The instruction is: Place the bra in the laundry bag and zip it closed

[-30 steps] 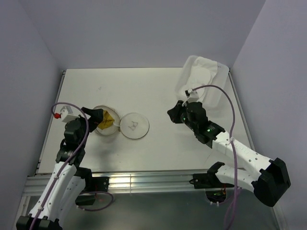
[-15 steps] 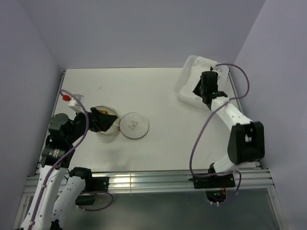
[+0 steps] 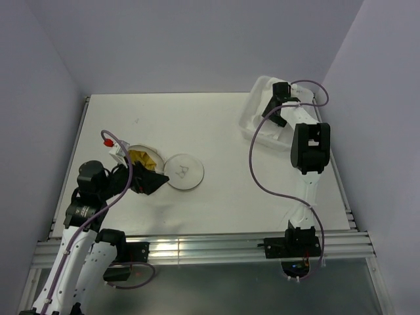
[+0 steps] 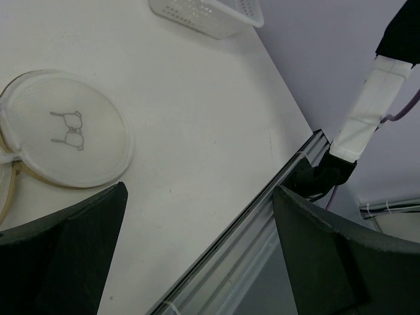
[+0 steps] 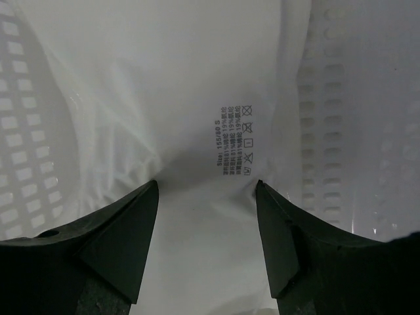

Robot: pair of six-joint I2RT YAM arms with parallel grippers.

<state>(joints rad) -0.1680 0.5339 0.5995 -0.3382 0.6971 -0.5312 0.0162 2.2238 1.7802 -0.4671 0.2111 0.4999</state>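
The laundry bag lies open at the table's left. Its round mesh face (image 3: 184, 172) with the small black mark (image 4: 69, 128) is flipped out beside the rim hoop (image 3: 156, 167), and something yellow (image 3: 141, 157) shows inside. My left gripper (image 3: 149, 180) hovers open over the bag's near edge, and in its wrist view the left gripper (image 4: 200, 197) has nothing between its fingers. The bra (image 5: 216, 79), white fabric with a printed size label, lies in the white tray (image 3: 248, 121). My right gripper (image 3: 271, 111) is down in the tray, and the right gripper (image 5: 207, 187) is open with both fingertips on the fabric.
The perforated white tray (image 4: 210, 10) sits at the back right corner, and its slotted walls (image 5: 341, 98) close in on both sides of the right gripper. The table's metal front rail (image 4: 262, 216) runs along the near edge. Purple walls enclose the table.
The right arm swung from mid-table into the tray and its jaws opened over the white fabric. The left gripper drew back from the bag's mouth toward its near edge, still open.
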